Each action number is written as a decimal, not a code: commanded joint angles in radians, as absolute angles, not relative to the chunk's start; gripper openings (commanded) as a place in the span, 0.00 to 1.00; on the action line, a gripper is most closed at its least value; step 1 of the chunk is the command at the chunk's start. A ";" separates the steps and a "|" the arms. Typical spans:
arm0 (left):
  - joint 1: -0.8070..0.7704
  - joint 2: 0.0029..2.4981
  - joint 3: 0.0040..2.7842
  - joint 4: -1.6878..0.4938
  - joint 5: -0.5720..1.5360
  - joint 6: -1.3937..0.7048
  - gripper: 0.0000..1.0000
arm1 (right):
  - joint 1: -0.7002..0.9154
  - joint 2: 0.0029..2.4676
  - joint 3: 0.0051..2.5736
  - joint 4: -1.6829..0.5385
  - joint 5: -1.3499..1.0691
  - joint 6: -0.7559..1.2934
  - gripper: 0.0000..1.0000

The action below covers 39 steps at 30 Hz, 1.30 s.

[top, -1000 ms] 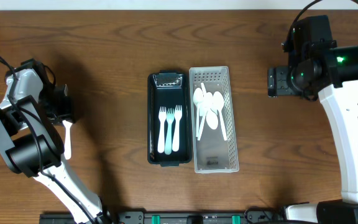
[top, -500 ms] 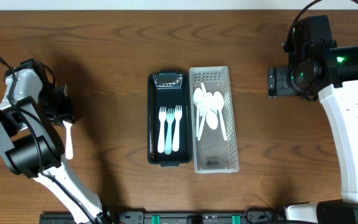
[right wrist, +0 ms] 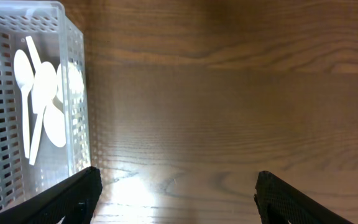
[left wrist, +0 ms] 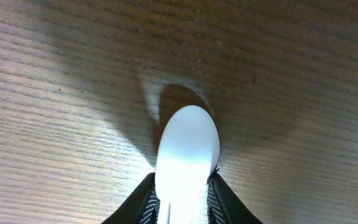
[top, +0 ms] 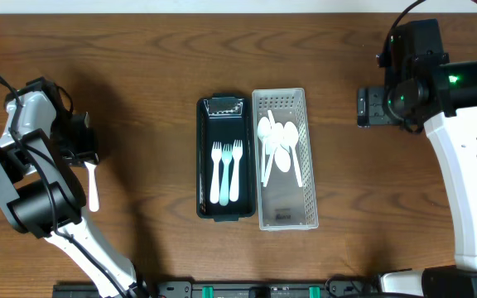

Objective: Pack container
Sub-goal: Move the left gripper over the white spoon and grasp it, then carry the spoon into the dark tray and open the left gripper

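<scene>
In the middle of the bench (top: 156,66), two long containers lay side by side and touching, their short ends toward the robot. The black tray (top: 202,157) on the left held three pale forks (top: 226,172) lying parallel, tines pointing away. The white perforated basket (top: 309,178) on the right was bare at its near end, and its cluster of white spoons (top: 280,149) lay overlapping in the farther half, all but one with bowls away and handles fanning back.

Well apart from both containers, off to the left, a single white spoon (top: 93,186) lay on the wood with its handle pointing toward the near edge. The left fingers (left wrist: 146,202) were narrowed onto it, one pressed against each side just behind the bowl. In the left wrist view the bowl stuck out past the tips, and its dark shadow fell on the wood just beyond it. Whether the spoon was lifted or resting could not be told.

Farther back on the right, the right fingers (right wrist: 73,199) stood spread wide over bare wood with nothing between them. They hung to the right of the basket without touching it. The basket's corner and a few of its spoons showed at the left edge of the right wrist view.
</scene>
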<state>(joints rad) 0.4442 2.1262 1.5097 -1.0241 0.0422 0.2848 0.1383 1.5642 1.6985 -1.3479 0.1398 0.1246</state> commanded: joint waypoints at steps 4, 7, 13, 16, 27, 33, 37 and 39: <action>0.448 2.170 1.490 -1.006 0.041 0.264 0.06 | 0.131 1.573 1.694 -1.343 0.158 0.115 0.83; 0.447 2.170 1.490 -1.008 0.042 0.264 0.06 | 0.131 1.573 1.694 -1.343 0.158 0.115 0.83; 0.447 2.170 1.490 -1.015 0.043 0.263 0.06 | 0.131 1.573 1.694 -1.343 0.158 0.115 0.83; 0.439 2.170 1.490 -1.017 0.052 0.264 0.06 | 0.131 1.573 1.694 -1.342 0.158 0.115 0.83; 0.395 2.170 1.490 -1.016 0.068 0.264 0.06 | 0.131 1.573 1.694 -1.341 0.158 0.114 0.83; 0.391 2.170 1.490 -1.016 0.068 0.264 0.06 | 0.131 1.573 1.694 -1.334 0.158 0.115 0.83; 0.391 2.169 1.490 -1.016 0.067 0.264 0.06 | 0.131 1.573 1.694 -1.334 0.158 0.115 0.84; 0.391 2.163 1.491 -1.019 0.067 0.259 0.06 | 0.131 1.573 1.694 -1.334 0.158 0.115 0.84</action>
<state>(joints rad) 0.3973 2.1391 1.5085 -1.0214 0.0631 0.2657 0.1383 1.5642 1.6985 -1.3361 0.1402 0.1242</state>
